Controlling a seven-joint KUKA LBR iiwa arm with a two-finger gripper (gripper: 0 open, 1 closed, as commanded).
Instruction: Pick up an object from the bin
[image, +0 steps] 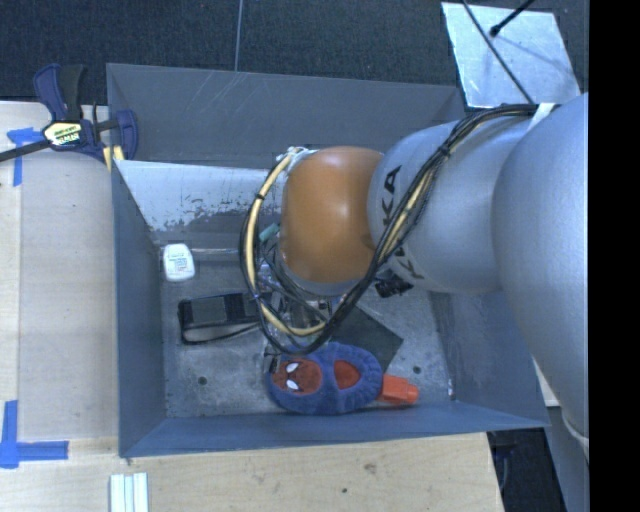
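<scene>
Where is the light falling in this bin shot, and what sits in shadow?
Camera view: brightest on the bin's back wall and the arm's grey casing, with a sheen on the orange cover; the arm shades the floor beneath it, where the blue slipper lies; the white bottle is lit.

One white tub (178, 262), one black pouch (213, 312), one blue plush toy (366, 384), one orange piece (400, 391), one dark card (376, 340).

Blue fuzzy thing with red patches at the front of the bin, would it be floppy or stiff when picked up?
The blue fuzzy thing looks like padded fabric, so it would probably sag rather than stay stiff. It likely weighs little for its bulk. Lying low and flat, it seems unlikely to roll.
</scene>
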